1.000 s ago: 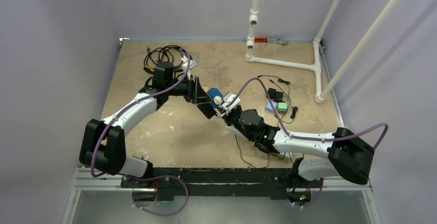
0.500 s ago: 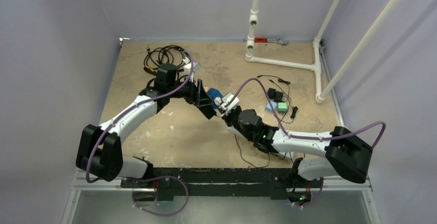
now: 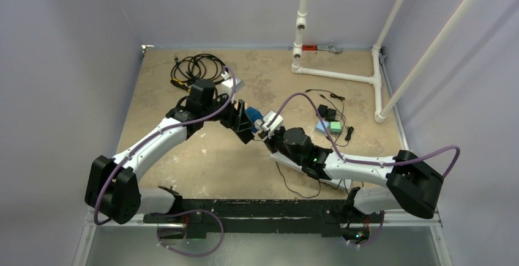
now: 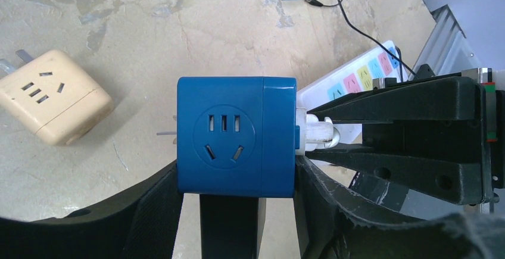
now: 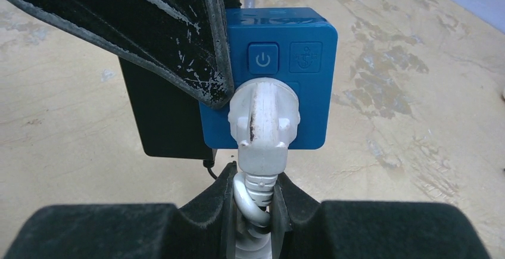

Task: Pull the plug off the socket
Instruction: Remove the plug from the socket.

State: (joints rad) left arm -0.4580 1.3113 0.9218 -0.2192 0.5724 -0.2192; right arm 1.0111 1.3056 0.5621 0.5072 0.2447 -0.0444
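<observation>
A blue cube socket (image 3: 253,116) is held off the table between the two arms. My left gripper (image 4: 237,183) is shut on it, its pads on the two side faces (image 4: 236,137). A white plug (image 4: 315,133) sits in the socket's face with the power button (image 5: 298,50). My right gripper (image 5: 256,196) is shut on the plug (image 5: 264,122) at its ribbed neck, with the white cable curled between the fingers. In the top view my right gripper (image 3: 264,128) meets my left gripper (image 3: 245,123) at the socket.
A beige cube socket (image 4: 56,95) lies on the table beyond the blue one. A white power strip (image 4: 357,83) lies under my right gripper. Small blue and green adapters (image 3: 328,127), a black cable coil (image 3: 194,67) and a white pipe frame (image 3: 343,73) are farther back.
My left arm has turned its gripper with the blue socket. My right gripper has come down a little. The plug stays in the socket.
</observation>
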